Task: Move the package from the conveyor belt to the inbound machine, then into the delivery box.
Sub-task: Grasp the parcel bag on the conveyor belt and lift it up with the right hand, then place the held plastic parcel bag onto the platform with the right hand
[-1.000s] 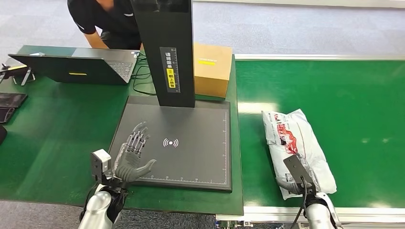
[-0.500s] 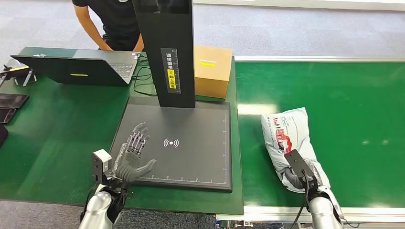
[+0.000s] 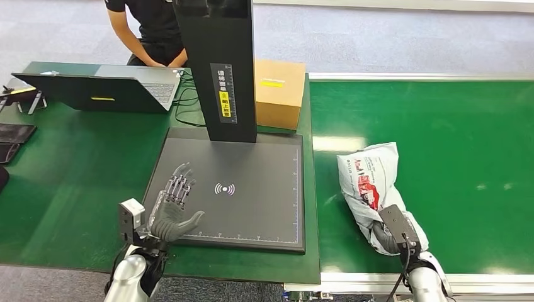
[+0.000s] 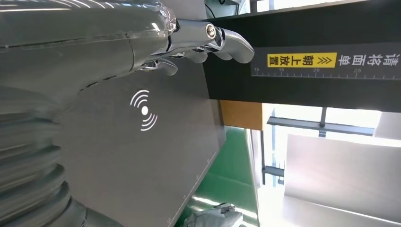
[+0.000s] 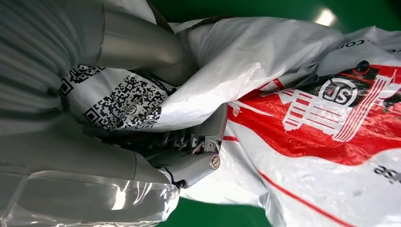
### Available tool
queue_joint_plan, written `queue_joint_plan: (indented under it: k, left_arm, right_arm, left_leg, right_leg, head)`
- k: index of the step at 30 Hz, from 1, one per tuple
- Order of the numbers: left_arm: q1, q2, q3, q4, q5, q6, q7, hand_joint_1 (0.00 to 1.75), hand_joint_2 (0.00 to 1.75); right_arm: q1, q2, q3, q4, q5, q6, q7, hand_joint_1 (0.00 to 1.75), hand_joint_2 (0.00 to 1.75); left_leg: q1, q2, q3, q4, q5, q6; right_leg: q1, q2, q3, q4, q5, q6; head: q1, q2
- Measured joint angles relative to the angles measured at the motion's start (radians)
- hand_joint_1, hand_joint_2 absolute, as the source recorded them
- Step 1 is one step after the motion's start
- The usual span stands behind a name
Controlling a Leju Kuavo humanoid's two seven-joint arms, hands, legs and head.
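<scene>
A white plastic package (image 3: pixel 370 182) with red and black print lies on the green conveyor belt (image 3: pixel 453 145), near its front left. My right hand (image 3: pixel 385 236) grips the package's near end; in the right wrist view the thumb and fingers (image 5: pixel 189 163) pinch a fold of the bag (image 5: pixel 302 94) beside a QR label. The package looks bunched and tilted toward the inbound machine's dark scan plate (image 3: pixel 252 170). My left hand (image 3: pixel 173 204) hovers open, fingers spread, over the plate's front left corner; the left wrist view has its fingers (image 4: pixel 208 40) above the plate's wave symbol (image 4: pixel 144 110).
The machine's black column (image 3: pixel 220 69) rises behind the plate, a cardboard box (image 3: pixel 279 92) to its right. A laptop (image 3: pixel 101 88) and cables sit at the back left of the green table, where a person (image 3: pixel 148 28) sits. Dark devices (image 3: pixel 12 138) lie at the far left.
My right hand has closed on the package's near end and drawn it left and forward; the bag has crumpled and shifted toward the scan plate. The left hand has stayed put. The person moved slightly.
</scene>
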State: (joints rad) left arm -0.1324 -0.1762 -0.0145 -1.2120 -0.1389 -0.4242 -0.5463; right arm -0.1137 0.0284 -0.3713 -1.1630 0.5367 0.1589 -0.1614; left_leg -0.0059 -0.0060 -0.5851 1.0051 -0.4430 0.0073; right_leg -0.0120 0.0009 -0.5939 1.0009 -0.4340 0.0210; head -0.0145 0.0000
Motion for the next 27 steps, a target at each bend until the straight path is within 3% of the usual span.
queue_joint_plan:
  k: [4,9,17,27]
  left_arm:
    - [0.005,0.000,0.001,-0.006,0.005,-0.001,-0.007,0.00,1.75]
    - [0.004,0.000,0.002,-0.006,0.010,-0.001,-0.021,0.00,1.75]
    - [-0.002,0.000,0.001,-0.006,0.011,-0.002,-0.026,0.00,1.75]
    - [-0.012,-0.002,0.003,-0.010,0.034,-0.006,-0.032,0.00,1.75]
  right_arm:
    - [0.024,0.010,0.000,-0.069,-0.085,-0.037,-0.159,1.75,1.75]
    - [0.037,0.020,0.000,-0.177,-0.137,-0.066,-0.254,1.75,1.75]
    - [0.047,0.033,0.018,-0.319,-0.118,-0.067,-0.343,1.75,1.75]
    - [-0.004,-0.015,0.179,-0.361,0.123,-0.047,-0.349,1.75,1.75]
  left_leg:
    - [0.000,0.000,-0.004,0.000,0.000,0.000]
    - [0.000,0.000,-0.004,0.000,0.000,0.000]
    - [0.000,0.000,-0.006,0.000,0.000,0.000]
    - [0.000,0.000,-0.006,0.000,0.000,0.000]
  right_leg:
    - [0.000,0.000,-0.004,0.001,0.000,0.000]
    - [0.000,0.000,-0.004,0.001,0.000,0.000]
    - [0.000,0.000,-0.006,0.001,0.000,0.000]
    - [0.000,0.000,-0.006,0.002,0.000,0.000]
  head:
    - [0.000,0.000]
    - [0.000,0.000]
    - [0.000,0.000]
    - [0.000,0.000]
